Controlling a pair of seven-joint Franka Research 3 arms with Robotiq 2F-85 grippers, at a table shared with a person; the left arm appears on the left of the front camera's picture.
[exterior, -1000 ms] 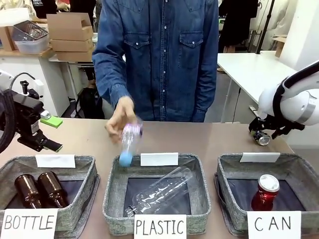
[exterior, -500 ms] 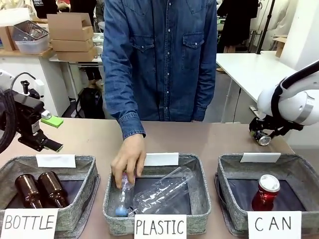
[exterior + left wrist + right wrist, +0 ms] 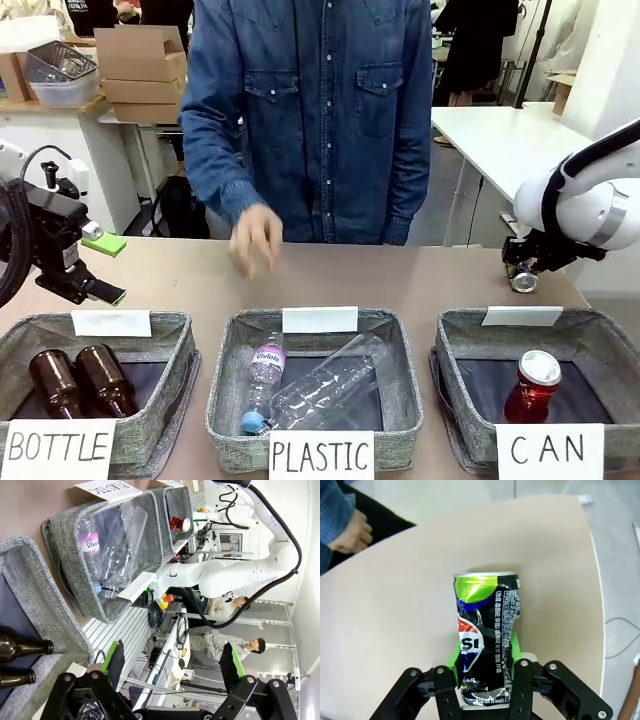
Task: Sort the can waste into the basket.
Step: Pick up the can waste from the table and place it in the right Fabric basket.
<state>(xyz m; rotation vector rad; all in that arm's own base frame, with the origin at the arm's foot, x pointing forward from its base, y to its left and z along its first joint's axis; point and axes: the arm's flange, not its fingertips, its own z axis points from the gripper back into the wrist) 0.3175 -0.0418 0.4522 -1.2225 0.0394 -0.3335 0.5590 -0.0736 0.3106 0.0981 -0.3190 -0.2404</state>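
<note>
A crumpled black can (image 3: 487, 635) with colourful print lies on the tan table, and my right gripper (image 3: 485, 662) is shut on it, green pads pressed to both its sides. From the front, that right gripper (image 3: 522, 272) sits low at the table's far right with the can's (image 3: 523, 283) silver end showing. A red can (image 3: 533, 388) stands upright in the grey basket (image 3: 600, 332) signed "CAN", just in front of the gripper. My left gripper (image 3: 100, 268) hovers open over the table's left side, and its own view shows the left gripper (image 3: 172, 666) with nothing between its fingers.
The middle basket (image 3: 225, 385) signed "PLASTIC" holds clear plastic bottles (image 3: 325, 385). The left basket (image 3: 170, 335) signed "BOTTLE" holds two brown glass bottles (image 3: 80, 380). A person in a denim shirt stands across the table, one hand (image 3: 255, 238) raised above its middle.
The person put a plastic bottle into the PLASTIC basket and drew the hand back up. My right gripper has shut on the black can. The left arm stayed put.
</note>
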